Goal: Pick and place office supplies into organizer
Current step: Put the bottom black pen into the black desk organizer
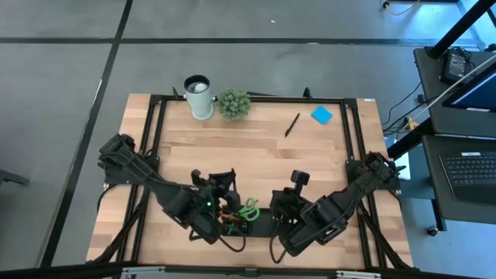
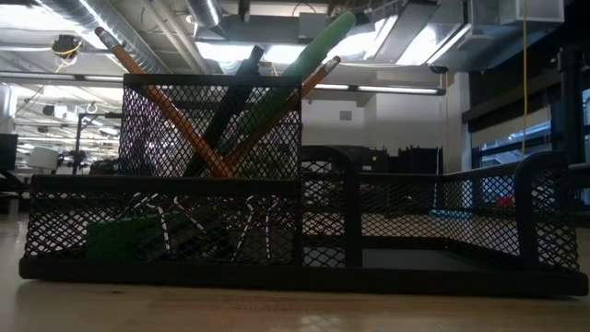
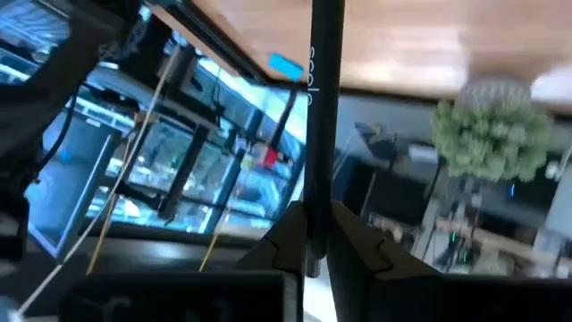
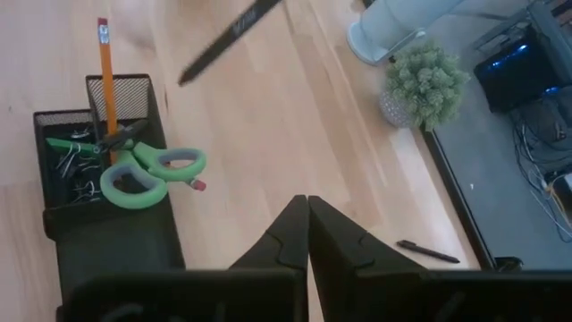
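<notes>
The left gripper is clenched on a black pen, which stands up straight between its jaws. In the high view this gripper is over the near part of the wooden surface, just beside the organizer. The right gripper has its jaws closed together and they grasp nothing; in the high view it is near the right side of the organizer.

The organizer is a black mesh tray at the near edge of the surface. In the low view its tall compartment holds orange pencils and a green-handled scissors, all tilted. In the right wrist view the scissors lies with its handles over the rim, an orange pencil stands in the square compartment, and small binder clips lie in the low compartment.

A second black pen and a blue sticky-note pad lie apart on the far right part of the surface. A white cup and a small green plant stand beside each other at the far edge.
</notes>
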You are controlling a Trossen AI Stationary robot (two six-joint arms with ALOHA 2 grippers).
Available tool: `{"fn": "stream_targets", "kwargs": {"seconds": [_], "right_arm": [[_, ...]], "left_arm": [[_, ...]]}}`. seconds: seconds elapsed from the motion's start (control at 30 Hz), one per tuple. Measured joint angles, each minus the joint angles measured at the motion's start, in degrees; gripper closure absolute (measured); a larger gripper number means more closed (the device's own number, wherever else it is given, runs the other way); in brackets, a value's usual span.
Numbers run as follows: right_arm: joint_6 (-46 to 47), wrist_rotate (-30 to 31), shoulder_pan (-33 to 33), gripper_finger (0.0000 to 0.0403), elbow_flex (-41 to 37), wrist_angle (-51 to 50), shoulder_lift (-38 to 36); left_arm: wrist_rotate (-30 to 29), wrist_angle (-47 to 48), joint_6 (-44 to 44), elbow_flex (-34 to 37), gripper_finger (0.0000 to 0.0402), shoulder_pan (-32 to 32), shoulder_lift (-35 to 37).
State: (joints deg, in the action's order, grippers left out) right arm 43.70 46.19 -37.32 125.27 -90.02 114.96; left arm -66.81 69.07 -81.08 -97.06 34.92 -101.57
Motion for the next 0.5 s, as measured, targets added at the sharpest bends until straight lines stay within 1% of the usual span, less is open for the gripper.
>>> {"fn": "stream_targets", "kwargs": {"seconds": [0.13, 0.23, 0.4, 0.5], "right_arm": [[1.2, 0.0, 0.2, 0.0391, 0.0, 0.0, 0.0], [1.3, 0.0, 0.3, 0.0391, 0.0, 0.0, 0.0], [1.3, 0.0, 0.3, 0.0391, 0.0, 0.0, 0.0], [1.3, 0.0, 0.3, 0.0391, 0.0, 0.0, 0.0]], "left_arm": [[-4.2, -0.8, 2.0, 1.9, 0.0381, 0.0, -2.1], [-4.1, -1.0, 4.6, 3.2, 0.0381, 0.4, -3.8], [-3.7, -1.4, 8.0, 3.2, 0.0381, 2.3, -6.4], [-2.3, -1.9, 11.0, 3.2, 0.0382, 3.3, -7.3]]}}
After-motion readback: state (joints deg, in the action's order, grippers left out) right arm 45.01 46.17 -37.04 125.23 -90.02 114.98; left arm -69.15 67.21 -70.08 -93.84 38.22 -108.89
